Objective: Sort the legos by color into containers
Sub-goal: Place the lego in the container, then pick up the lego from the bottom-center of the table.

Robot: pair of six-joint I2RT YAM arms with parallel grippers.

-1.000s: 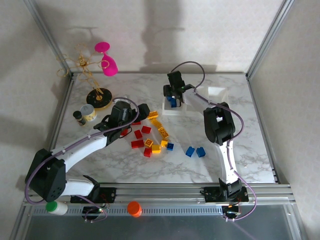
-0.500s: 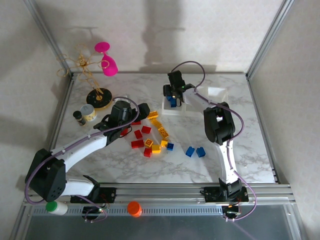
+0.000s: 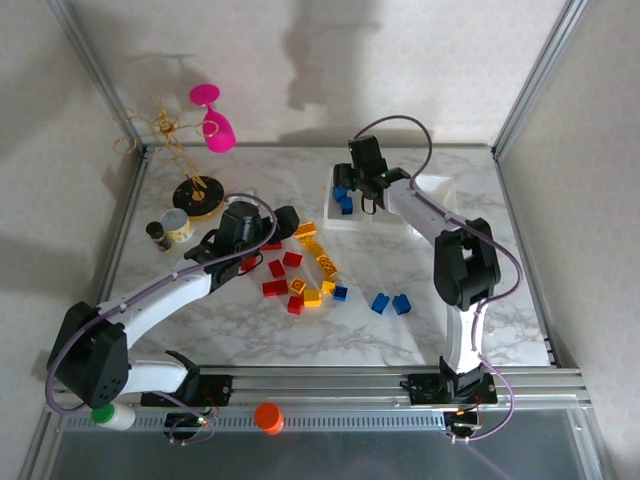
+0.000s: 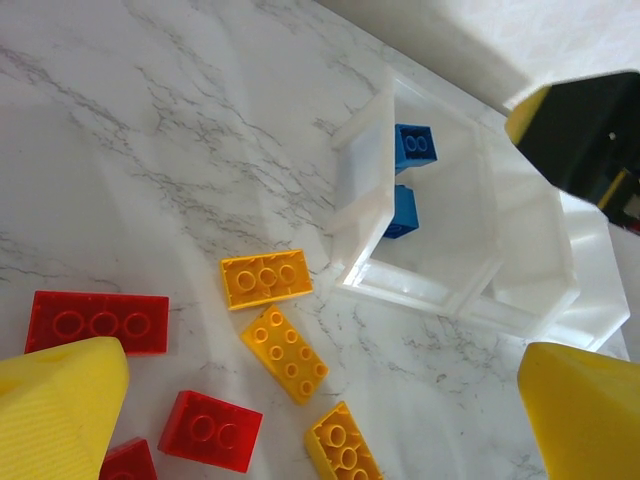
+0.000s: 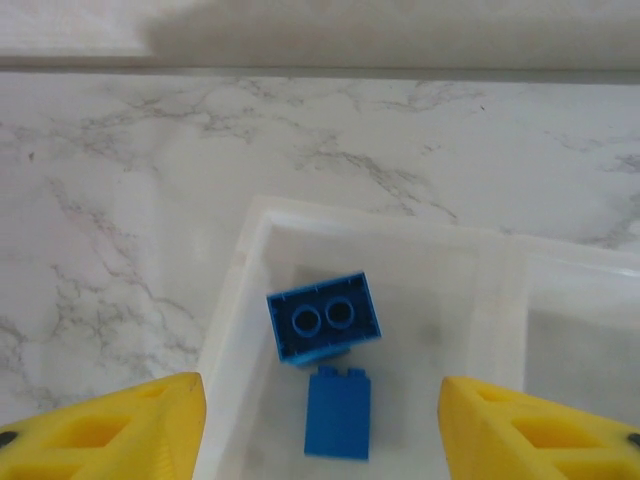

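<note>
Two blue legos point(image 5: 324, 318) in half-cropped tray point(image 5: 232, 300)

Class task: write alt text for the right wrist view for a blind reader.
Two blue legos lie in the end compartment of a clear tray on a marble table, one hollow underside up, one on its side. The right pincer hovers above, open and empty.

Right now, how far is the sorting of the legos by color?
Done: two blue legos lie in the end tray. In hand: nothing; right gripper open above that tray, left gripper open too. Remaining: red legos, yellow legos and three blue legos on the table.
</note>
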